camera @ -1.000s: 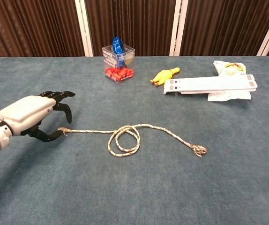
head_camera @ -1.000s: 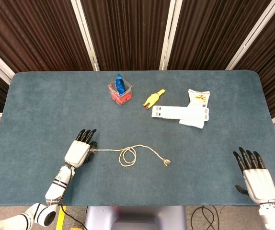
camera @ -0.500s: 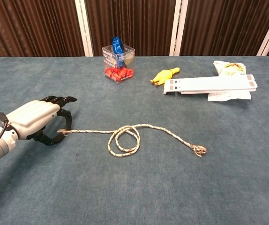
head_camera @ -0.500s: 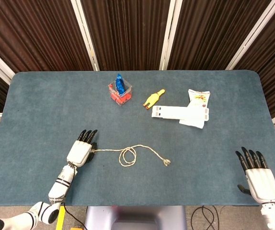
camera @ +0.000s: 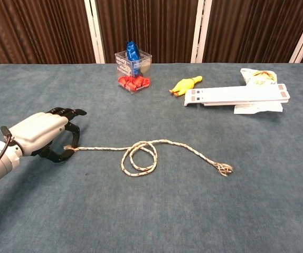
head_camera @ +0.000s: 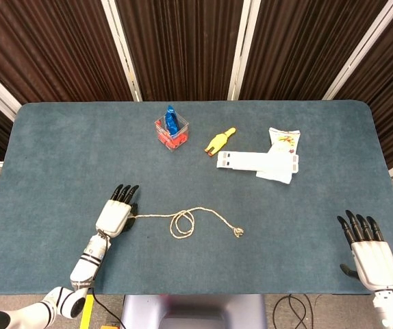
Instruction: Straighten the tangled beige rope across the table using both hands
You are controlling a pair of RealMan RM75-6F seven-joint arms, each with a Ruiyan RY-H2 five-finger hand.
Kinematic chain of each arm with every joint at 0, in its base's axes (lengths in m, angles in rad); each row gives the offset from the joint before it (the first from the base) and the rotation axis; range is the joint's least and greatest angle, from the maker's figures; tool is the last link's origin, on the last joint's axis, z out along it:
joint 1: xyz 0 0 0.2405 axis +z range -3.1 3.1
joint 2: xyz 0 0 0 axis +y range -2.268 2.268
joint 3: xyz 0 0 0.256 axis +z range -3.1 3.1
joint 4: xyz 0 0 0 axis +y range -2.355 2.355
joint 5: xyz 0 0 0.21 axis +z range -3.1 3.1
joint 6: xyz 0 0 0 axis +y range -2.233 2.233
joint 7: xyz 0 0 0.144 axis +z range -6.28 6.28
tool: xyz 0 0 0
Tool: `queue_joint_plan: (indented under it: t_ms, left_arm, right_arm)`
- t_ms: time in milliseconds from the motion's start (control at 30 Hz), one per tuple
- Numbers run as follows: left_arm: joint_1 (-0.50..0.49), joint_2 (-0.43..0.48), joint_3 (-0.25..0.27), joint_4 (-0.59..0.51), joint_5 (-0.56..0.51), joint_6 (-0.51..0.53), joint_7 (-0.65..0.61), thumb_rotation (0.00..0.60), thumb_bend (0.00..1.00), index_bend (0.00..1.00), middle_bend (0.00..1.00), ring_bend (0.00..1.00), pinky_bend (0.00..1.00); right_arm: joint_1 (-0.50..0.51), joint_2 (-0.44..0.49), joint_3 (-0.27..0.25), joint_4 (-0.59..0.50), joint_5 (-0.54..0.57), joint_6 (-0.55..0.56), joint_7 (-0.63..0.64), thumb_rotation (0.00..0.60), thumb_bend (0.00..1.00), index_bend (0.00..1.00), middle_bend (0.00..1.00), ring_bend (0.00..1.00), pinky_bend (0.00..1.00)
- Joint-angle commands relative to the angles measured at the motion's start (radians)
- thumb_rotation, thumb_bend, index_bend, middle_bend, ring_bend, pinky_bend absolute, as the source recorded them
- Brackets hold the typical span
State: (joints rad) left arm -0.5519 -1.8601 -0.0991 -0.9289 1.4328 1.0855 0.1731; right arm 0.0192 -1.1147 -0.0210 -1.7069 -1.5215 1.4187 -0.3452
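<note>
Beige rope (camera: 157, 153) lies on the blue-grey table (head_camera: 59, 151) near its 6 o'clock edge, a double loop at mid-length and a frayed knot at the 3 o'clock end; its 9 o'clock end is pinched in the left hand (camera: 41, 135), fingers curled round it. Right hand (head_camera: 369, 250) hovers over the table's 4 o'clock corner, fingers straight and spread, holding nothing, well apart from the rope. Toward 12 o'clock: clear box of red and blue pieces (head_camera: 172, 130), yellow rubber chicken (head_camera: 219, 141), white strip (head_camera: 257, 161) over a snack packet (head_camera: 283, 141).

Rope (camera: 146, 154) end under left robot hand (camera: 40, 134); grip perhaps closed, unclear.
</note>
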Motion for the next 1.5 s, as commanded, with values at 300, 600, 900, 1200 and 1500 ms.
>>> queue_joint_plan:
  t_ms: [300, 600, 900, 1200, 1500]
  left_arm:
    - [0.016, 0.042, 0.014, -0.036, 0.029, 0.070, 0.012, 0.600, 0.41, 0.61, 0.05, 0.00, 0.03]
    - [0.053, 0.110, 0.034, -0.124, 0.049, 0.134, 0.033, 0.600, 0.40, 0.61, 0.05, 0.00, 0.03]
    - [0.079, 0.145, 0.053, -0.170, 0.069, 0.176, 0.045, 0.600, 0.41, 0.61, 0.05, 0.00, 0.03]
    - [0.092, 0.166, 0.051, -0.180, 0.060, 0.178, 0.040, 0.600, 0.41, 0.61, 0.05, 0.00, 0.03]
    - [0.093, 0.170, 0.046, -0.172, 0.062, 0.181, 0.017, 0.600, 0.41, 0.61, 0.05, 0.00, 0.03]
  right_arm:
    - [0.033, -0.010, -0.004, -0.005, -0.055, -0.020, 0.010, 0.600, 0.18, 0.00, 0.00, 0.00, 0.00]
    - [0.112, -0.113, 0.036, -0.037, -0.072, -0.084, -0.063, 0.600, 0.28, 0.30, 0.00, 0.00, 0.00]
    - [0.237, -0.324, 0.117, -0.023, 0.067, -0.231, -0.228, 0.600, 0.29, 0.47, 0.00, 0.00, 0.00]
    - [0.326, -0.539, 0.150, 0.099, 0.195, -0.301, -0.347, 0.600, 0.31, 0.51, 0.00, 0.00, 0.00]
    - [0.367, -0.635, 0.155, 0.179, 0.262, -0.300, -0.397, 0.600, 0.34, 0.55, 0.02, 0.00, 0.00]
